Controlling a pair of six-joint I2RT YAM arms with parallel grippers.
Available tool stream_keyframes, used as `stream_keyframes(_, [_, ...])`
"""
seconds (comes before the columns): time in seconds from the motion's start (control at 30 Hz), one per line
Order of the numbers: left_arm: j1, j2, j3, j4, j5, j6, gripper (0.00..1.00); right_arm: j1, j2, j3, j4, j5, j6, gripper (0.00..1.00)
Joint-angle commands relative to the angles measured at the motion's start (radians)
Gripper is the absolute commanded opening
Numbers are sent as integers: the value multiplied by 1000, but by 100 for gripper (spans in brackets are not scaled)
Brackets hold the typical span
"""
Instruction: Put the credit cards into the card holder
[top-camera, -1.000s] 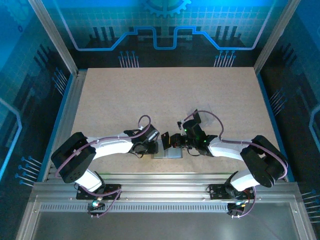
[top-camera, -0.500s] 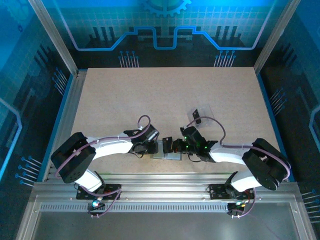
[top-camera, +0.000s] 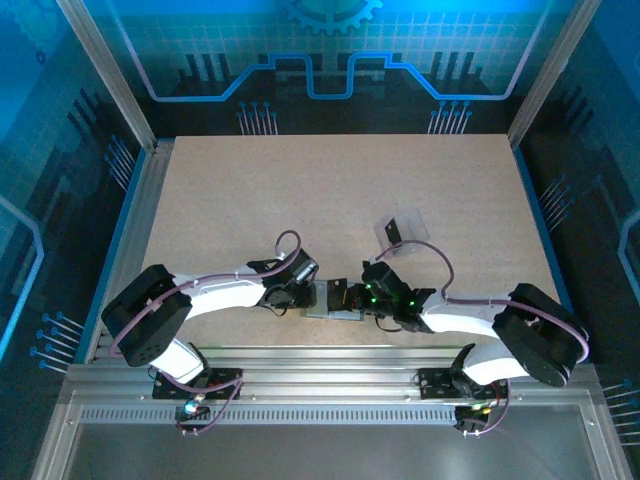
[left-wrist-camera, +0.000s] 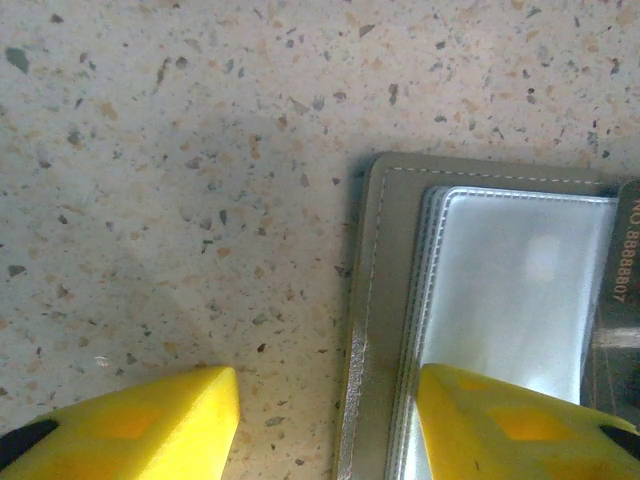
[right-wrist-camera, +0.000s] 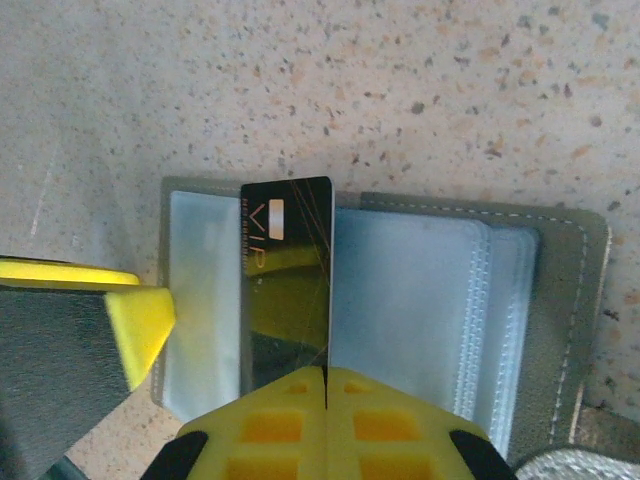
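Right arm has swung lower and nearer; right gripper (top-camera: 352, 297) is now down over the card holder (top-camera: 332, 300), having come in from above it. Black card (right-wrist-camera: 287, 280), clamped edge-on in the fingers, now stands across the open sleeves. Clear box (top-camera: 398, 229), hidden by the arm 1.0 s ago, lies uncovered on the table (top-camera: 250, 200).

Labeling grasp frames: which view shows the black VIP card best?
Right wrist: the black plastic VIP card stands edge-on in the right end effector over the open grey-silver card holder. Left wrist catches only its numbered edge. In the top view it is too small to tell.
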Motion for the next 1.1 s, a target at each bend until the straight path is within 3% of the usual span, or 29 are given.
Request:
stream_keyframes(0.0, [-20,95,-61,89,89,-14,53,21,35,0,-8,14,34,0])
stream_keyframes(0.47, [-20,89,-74,98,86,-14,53,108,-50,-11,-151,180,140,0])
stream_keyframes(1.07, [-19,89,-90,113,89,-18,53,178,-24,15,-190,194,193,0])
